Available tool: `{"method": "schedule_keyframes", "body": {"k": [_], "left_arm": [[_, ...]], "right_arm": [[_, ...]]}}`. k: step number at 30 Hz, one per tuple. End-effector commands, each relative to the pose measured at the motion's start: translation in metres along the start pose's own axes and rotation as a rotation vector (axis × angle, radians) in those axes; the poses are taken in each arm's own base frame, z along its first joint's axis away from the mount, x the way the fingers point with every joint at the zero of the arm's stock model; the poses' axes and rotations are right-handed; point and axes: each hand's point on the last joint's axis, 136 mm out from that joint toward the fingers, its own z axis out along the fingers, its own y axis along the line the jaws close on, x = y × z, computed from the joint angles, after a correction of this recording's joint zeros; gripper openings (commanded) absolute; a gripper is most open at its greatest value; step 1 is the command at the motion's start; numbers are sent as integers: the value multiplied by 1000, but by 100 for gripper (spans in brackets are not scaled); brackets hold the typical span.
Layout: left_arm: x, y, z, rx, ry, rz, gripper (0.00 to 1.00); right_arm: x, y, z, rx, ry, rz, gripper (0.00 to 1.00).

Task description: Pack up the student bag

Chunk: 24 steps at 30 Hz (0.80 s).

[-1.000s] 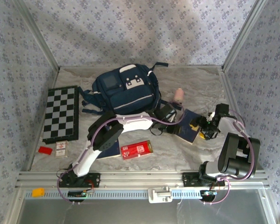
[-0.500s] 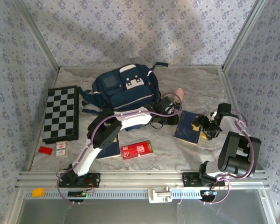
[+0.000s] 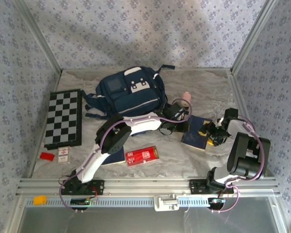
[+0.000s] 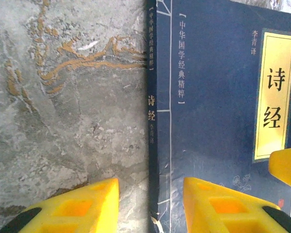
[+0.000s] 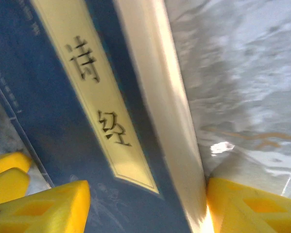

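Observation:
The student bag [image 3: 130, 92], navy with white patches, lies at the back of the table. A dark blue book [image 3: 196, 132] with a yellow title label [image 4: 276, 92] lies right of it. My left gripper [image 3: 177, 118] is open astride the book's spine [image 4: 151, 111]: one yellow finger [image 4: 72, 208] is over the table and the other [image 4: 223, 206] over the cover. My right gripper [image 3: 210, 132] stands open at the book's opposite edge, one finger [image 5: 43, 208] over the cover [image 5: 62, 121] and the other [image 5: 252, 208] against the white page edge [image 5: 160, 82].
A chessboard [image 3: 62, 118] lies at the left, with a small red piece [image 3: 47, 156] and a card pack [image 3: 63, 155] below it. A red box [image 3: 142, 156] and a second blue book [image 3: 115, 156] sit near the front. A pink cylinder [image 3: 185, 98] stands behind the book.
My left gripper has slid back along the book's spine. The right gripper's jaws have narrowed at the book's page edge.

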Motion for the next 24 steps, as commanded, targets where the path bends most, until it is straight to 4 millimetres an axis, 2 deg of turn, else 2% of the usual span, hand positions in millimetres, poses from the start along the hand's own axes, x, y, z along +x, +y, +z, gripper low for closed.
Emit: {"method": "schedule_keyframes", "body": {"k": [1, 9, 15, 24], "left_arm": [[6, 1, 5, -6, 27, -8, 38], [8, 4, 5, -11, 28, -11, 37], [7, 6, 5, -19, 26, -7, 37], [9, 8, 7, -23, 33, -8, 37]], "right_arm": [[8, 24, -3, -97, 30, -54, 63], [10, 40, -14, -179, 33, -71, 57], [11, 38, -26, -153, 3, -83, 50], [15, 34, -27, -154, 18, -74, 38]]}}
